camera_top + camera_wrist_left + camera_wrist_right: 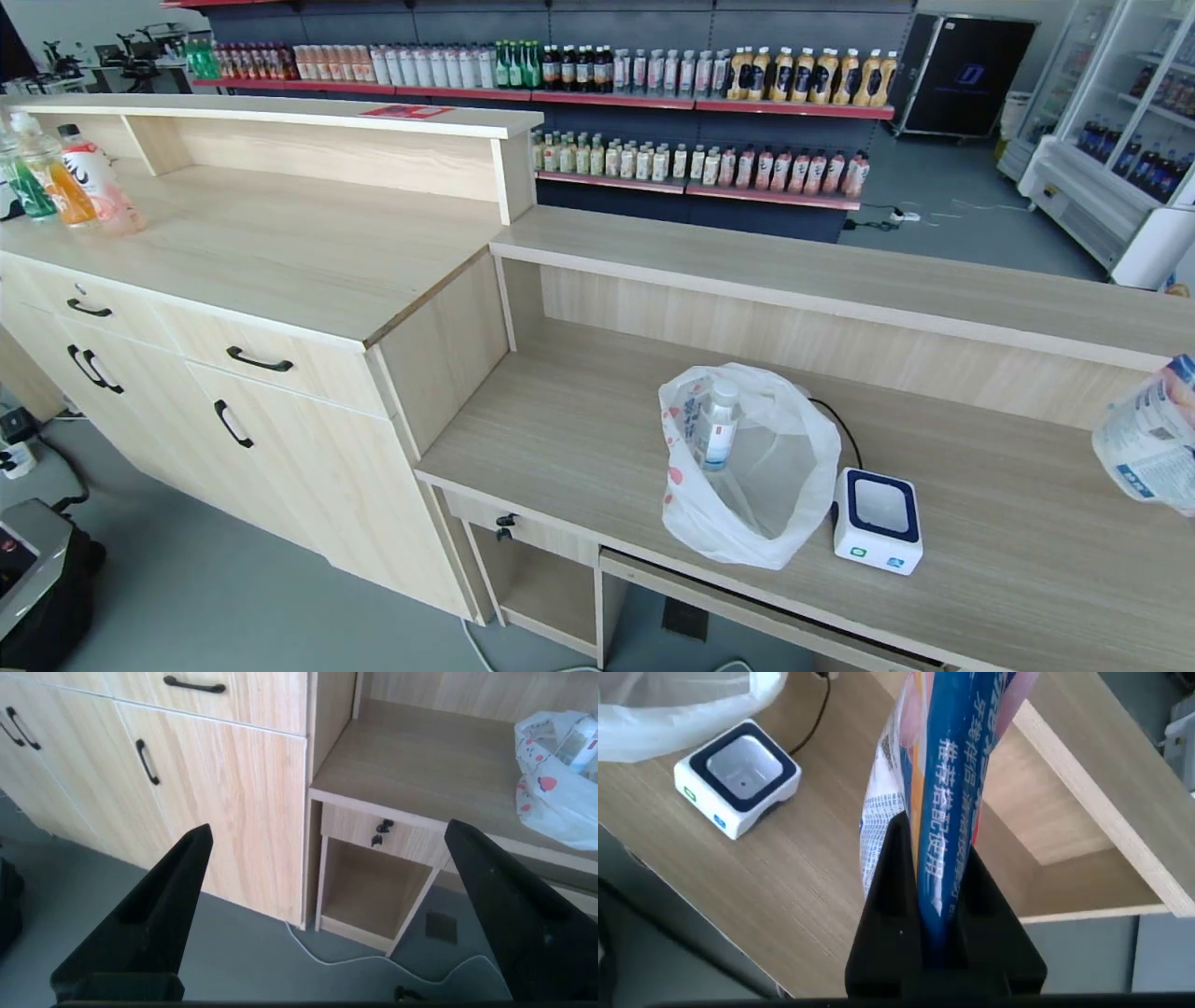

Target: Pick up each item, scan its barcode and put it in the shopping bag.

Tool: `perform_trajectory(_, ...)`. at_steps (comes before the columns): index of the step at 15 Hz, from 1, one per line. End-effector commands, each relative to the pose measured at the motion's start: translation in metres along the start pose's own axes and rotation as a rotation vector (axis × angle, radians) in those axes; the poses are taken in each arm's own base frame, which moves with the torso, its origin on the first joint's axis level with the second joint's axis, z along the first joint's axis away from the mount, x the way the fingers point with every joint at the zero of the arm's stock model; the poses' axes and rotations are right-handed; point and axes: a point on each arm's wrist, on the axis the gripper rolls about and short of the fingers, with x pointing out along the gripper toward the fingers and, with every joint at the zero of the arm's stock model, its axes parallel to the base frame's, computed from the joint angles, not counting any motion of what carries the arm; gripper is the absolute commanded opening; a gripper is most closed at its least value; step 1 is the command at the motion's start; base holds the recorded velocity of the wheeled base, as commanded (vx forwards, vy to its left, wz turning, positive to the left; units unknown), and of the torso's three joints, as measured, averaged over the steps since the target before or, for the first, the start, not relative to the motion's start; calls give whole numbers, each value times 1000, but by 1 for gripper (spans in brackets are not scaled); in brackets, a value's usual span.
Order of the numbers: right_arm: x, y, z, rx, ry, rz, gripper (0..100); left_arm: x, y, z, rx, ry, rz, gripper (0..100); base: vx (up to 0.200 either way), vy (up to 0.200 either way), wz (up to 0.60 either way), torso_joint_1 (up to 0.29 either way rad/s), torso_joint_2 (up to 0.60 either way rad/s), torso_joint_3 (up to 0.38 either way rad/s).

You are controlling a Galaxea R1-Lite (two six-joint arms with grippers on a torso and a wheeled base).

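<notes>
A white plastic shopping bag [752,471] stands open on the low counter with a clear bottle [717,425] inside it. Just right of it sits the white and blue barcode scanner [878,519]. My right gripper [936,873] is shut on a blue and white snack packet [945,775], held above the counter to the right of the scanner [738,777]; the packet [1153,439] shows at the head view's right edge. My left gripper [327,924] is open and holds nothing, well above counter height in front of the cupboard, with the bag [556,765] off to one side.
Three drink bottles [65,173] stand at the far left of the higher counter [280,252]. A raised ledge [840,280] runs behind the low counter. Cupboard doors [224,803] and an open shelf niche [374,891] face the left gripper. Stocked shelves [653,84] fill the background.
</notes>
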Motion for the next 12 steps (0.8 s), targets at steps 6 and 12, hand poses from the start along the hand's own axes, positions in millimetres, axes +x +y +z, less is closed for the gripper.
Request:
perform_trajectory(6, 85, 39, 42, 359, -10, 113, 0, 0, 0, 0, 0, 0, 1, 100, 0, 0, 200, 0, 1, 0)
perform_trajectory(12, 126, 69, 17, 407, 72, 253, 0, 0, 0, 0, 0, -2, 1, 100, 0, 0, 0, 0, 0, 0)
